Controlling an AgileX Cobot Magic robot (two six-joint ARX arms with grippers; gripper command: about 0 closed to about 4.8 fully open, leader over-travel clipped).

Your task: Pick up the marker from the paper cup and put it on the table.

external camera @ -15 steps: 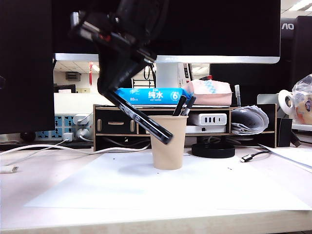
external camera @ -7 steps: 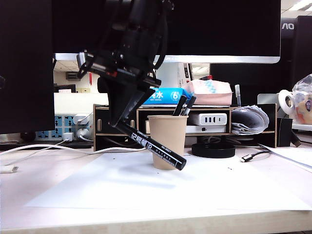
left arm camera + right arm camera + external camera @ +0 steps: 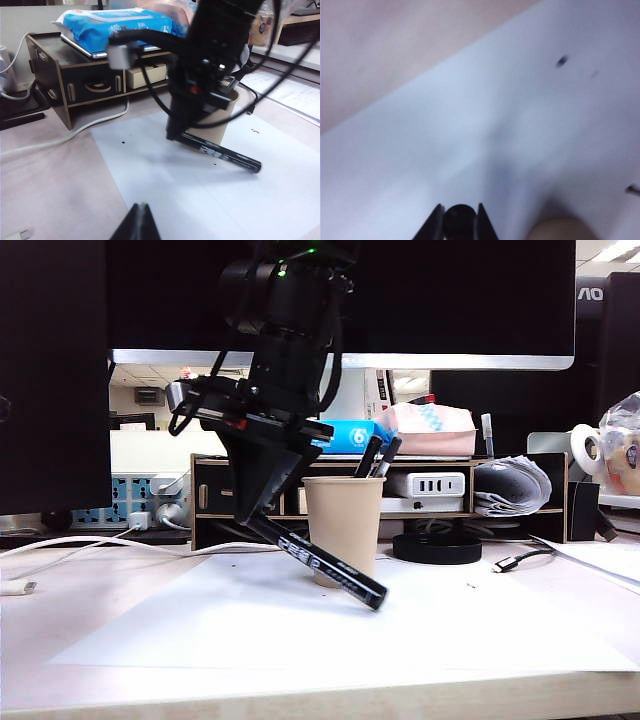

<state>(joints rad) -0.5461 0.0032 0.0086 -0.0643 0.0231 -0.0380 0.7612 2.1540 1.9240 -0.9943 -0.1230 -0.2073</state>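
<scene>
The right gripper [image 3: 262, 508], clamped on the upper end of the marker [image 3: 330, 567], holds it slanted just above the white sheet on the table [image 3: 90, 610], in front of the paper cup [image 3: 344, 530] — the lowering step, release next — while the left gripper [image 3: 136, 227] waits at the near left, its fingers apparently together.

Open white paper sheet [image 3: 400, 635] on the surface [image 3: 90, 610] is seen below and in front of the right pincer [image 3: 255, 512]. Just beside it stands the paper cup [image 3: 345, 525], crossed by the held marker [image 3: 325, 565]. Behind it, passage is blocked by the black drawer shelf [image 3: 235, 495].
</scene>
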